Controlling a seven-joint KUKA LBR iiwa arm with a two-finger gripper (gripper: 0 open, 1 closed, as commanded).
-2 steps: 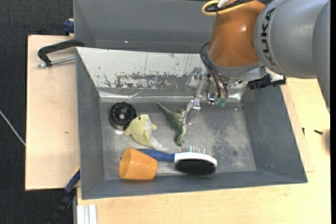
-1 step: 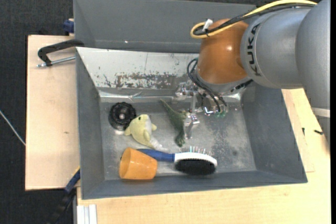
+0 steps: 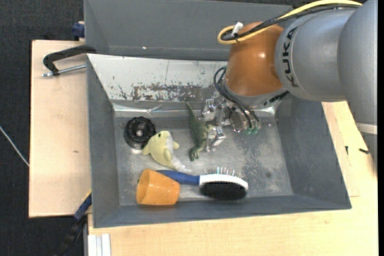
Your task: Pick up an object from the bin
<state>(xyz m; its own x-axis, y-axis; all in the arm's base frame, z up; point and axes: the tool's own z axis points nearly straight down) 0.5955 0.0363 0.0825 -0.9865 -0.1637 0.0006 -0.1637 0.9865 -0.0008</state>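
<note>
Camera view: jaws sit low in the grey bin (image 3: pixel 102 129), just right of a green toy dinosaur (image 3: pixel 195 136) on its floor; spread or pinching, I cannot tell. Left of the dinosaur lie a pale yellow toy (image 3: pixel 161 148) and a black round knob (image 3: pixel 139 129); below it, 1 orange cup (image 3: pixel 157 187) and 1 blue-handled brush (image 3: pixel 223 188).

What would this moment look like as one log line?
arm: in bin | gripper: beside green toy lizard, mid-bin | hold: cannot tell | nearby: brush
</note>
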